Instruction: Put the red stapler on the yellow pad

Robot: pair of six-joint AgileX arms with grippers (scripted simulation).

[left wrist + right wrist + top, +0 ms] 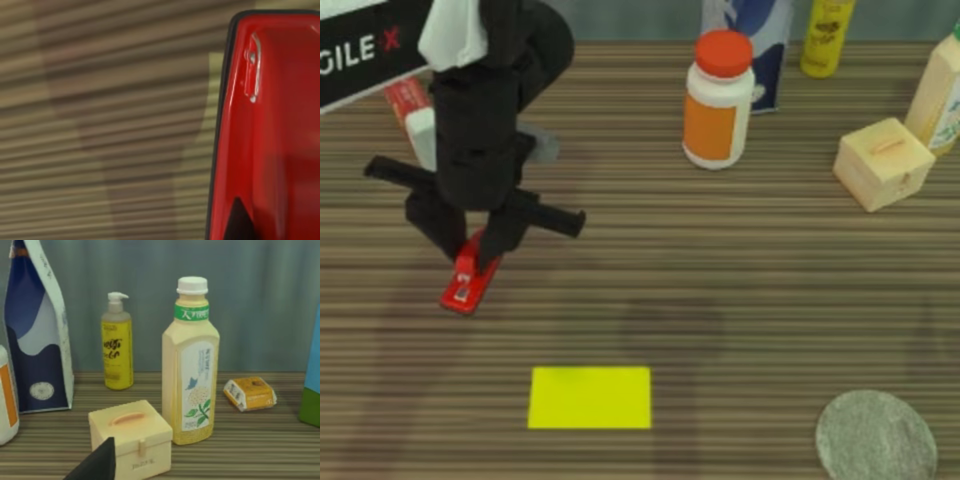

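Red and glossy, the red stapler lies on the striped wooden table at its left side, tilted so that its lower end points toward the near-left. Its upper end sits between the two black fingers of the left gripper, which comes down on it from above; one finger stands on each side of the stapler, clenched on it. Whether the stapler rests on the table or is raised a little off it cannot be told from above. In the left wrist view the stapler fills the side of the picture, very close to the camera, with a thin pale metal mark on its surface and the table's stripes beyond it.

The yellow pad lies flat toward the near edge, to the right of the stapler and well apart from it, with bare wood between them.

Behind the left arm a red-and-white tube shows partly. Farther right stand a white bottle with a red cap and a pale wooden box; a grey speckled disc lies at the near-right corner.

The right gripper is outside the top view; only a dark tip shows in the right wrist view, and its fingers' state cannot be told.
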